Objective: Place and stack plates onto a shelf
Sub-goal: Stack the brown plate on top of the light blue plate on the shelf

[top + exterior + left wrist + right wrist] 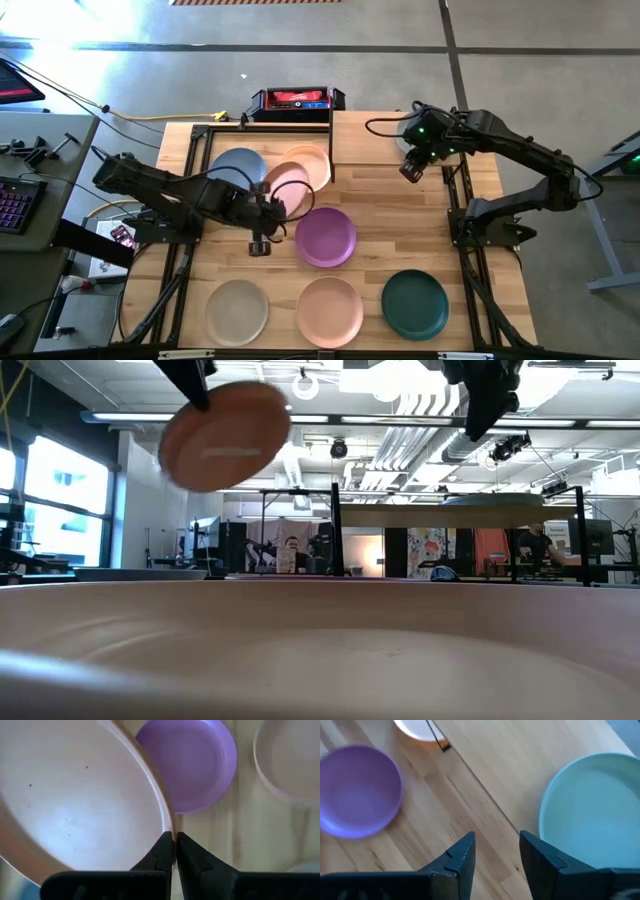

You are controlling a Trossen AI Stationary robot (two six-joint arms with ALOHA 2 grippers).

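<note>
Left jaws [174, 851] pinch the pink plate's [75, 795] rim; right jaws [497, 851] open; no legible writing.

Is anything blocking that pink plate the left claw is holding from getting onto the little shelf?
Nothing visible blocks it. The left claw holds the pink plate lifted beside the shelf, where a pale green plate already sits.

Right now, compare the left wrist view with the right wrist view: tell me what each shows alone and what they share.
Only the left wrist view shows the peach plate, its rim pinched in the left end effector, with a beige plate beyond. Only the right wrist view shows the pale green plate and the open right end effector above the table. Both show the purple plate lying on the wood.
</note>
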